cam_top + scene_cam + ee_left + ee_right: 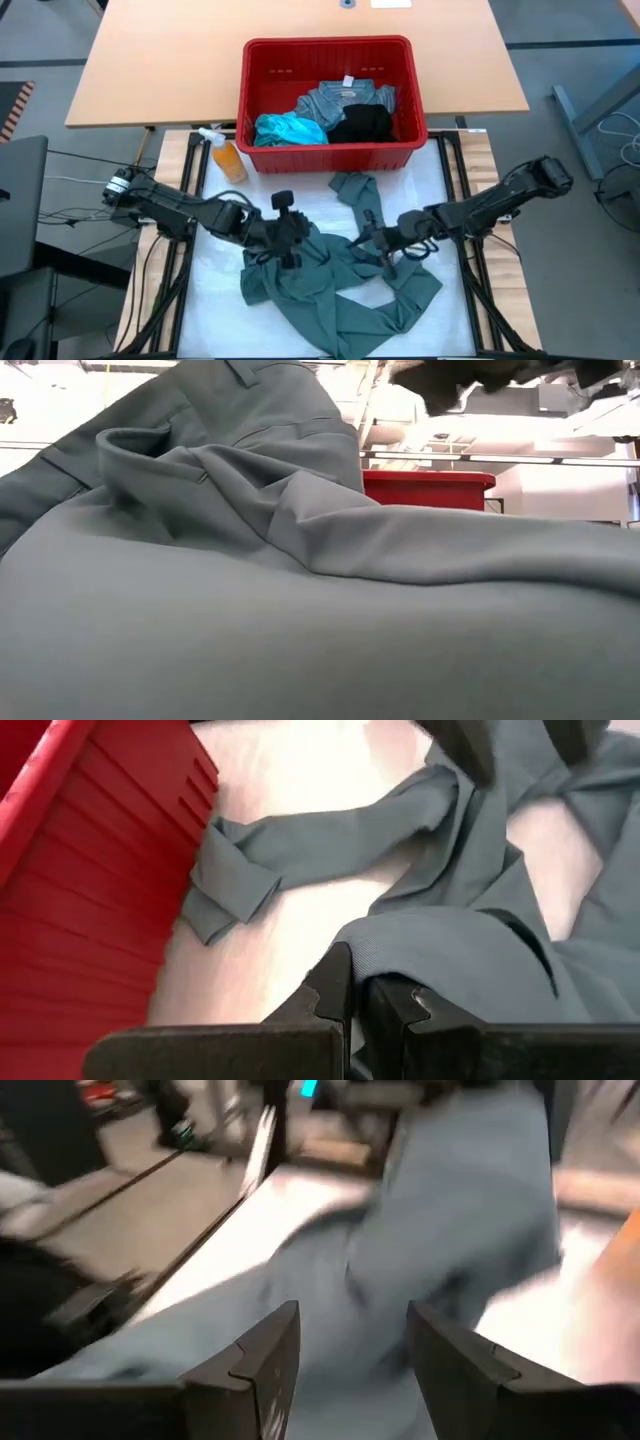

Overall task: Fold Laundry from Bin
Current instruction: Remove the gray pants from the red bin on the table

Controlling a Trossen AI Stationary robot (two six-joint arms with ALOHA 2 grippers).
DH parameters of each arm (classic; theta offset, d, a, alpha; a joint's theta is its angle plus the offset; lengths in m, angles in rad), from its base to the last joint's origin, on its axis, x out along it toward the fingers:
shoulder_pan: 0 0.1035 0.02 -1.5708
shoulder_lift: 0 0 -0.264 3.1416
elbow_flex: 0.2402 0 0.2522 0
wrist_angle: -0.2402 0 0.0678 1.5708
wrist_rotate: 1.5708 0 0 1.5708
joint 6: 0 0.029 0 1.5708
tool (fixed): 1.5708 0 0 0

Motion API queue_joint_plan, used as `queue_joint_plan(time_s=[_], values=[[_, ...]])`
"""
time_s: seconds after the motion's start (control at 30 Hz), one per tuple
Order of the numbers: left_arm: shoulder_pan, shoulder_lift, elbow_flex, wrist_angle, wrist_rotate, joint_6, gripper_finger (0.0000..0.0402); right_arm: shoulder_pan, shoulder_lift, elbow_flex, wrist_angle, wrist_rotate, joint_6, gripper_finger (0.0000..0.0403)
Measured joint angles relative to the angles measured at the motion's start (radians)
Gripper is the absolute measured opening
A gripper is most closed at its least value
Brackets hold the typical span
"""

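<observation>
Grey-green garment (340,285) sprawled on table, left gripper (287,243) jaws pinched on it at 9 o'clock, right gripper (385,252) jaws wide apart holding nothing at 3, red bin (325,150) at 12.

You see a muted grey-green garment (340,290), plain and unpatterned, spread on the white table cover (215,300) at 6 o'clock. At 12 o'clock sits the red bin (328,152) with slotted walls. Inside it you find a bright turquoise garment (288,129) at its 8 o'clock, a black garment (362,124) at 4 o'clock, and a mottled blue-grey garment (345,98) with a small white tag. At the bin's 8 o'clock stands an orange spray bottle (228,160) with a white top. Both arms are dark.
</observation>
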Motion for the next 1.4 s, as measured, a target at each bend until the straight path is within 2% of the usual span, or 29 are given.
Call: queue_joint_plan(time_s=[0.13, 0.27, 0.4, 0.57, 0.77, 0.87, 1.03, 1.2, 1.27, 1.4], values=[[0.011, 0.0, 0.022, -0.049, 0.008, 0.036, 0.0, 0.033, 0.175, 0.009, 0.316, 0.159, -0.141, 0.0207], [0.011, -0.003, 0.031, -0.121, -0.02, 0.013, 0.0, 0.034, 0.294, 0.083, 0.412, 0.237, -0.157, 0.0207], [0.013, -0.003, 0.031, -0.179, -0.021, -0.013, 0.0, 0.033, 0.386, 0.191, 0.386, 0.246, -0.169, 0.0207], [0.014, -0.003, 0.031, -0.18, -0.022, -0.018, 0.0, 0.039, 0.457, 0.355, 0.223, 0.224, -0.173, 0.0207], [0.014, -0.003, 0.031, -0.18, -0.022, -0.019, 0.0, 0.036, 0.54, 0.5, 0.077, 0.28, -0.161, 0.0207], [0.014, -0.003, 0.031, -0.18, -0.022, -0.019, 0.0, 0.028, 0.579, 0.539, 0.072, 0.303, -0.158, 0.0207], [0.014, -0.003, 0.031, -0.213, -0.004, -0.033, 0.0, 0.044, 0.595, 0.552, 0.06, 0.422, -0.226, 0.0207], [0.011, -0.003, 0.031, -0.221, -0.004, -0.037, 0.0, 0.056, 0.586, 0.554, 0.065, 0.534, -0.216, 0.0207], [0.011, -0.003, 0.031, -0.222, -0.004, -0.037, 0.0, 0.045, 0.59, 0.554, 0.062, 0.536, -0.199, 0.0207], [0.011, -0.003, 0.031, -0.221, -0.005, -0.036, 0.0, 0.026, 0.592, 0.554, 0.04, 0.47, -0.139, 0.0207]])
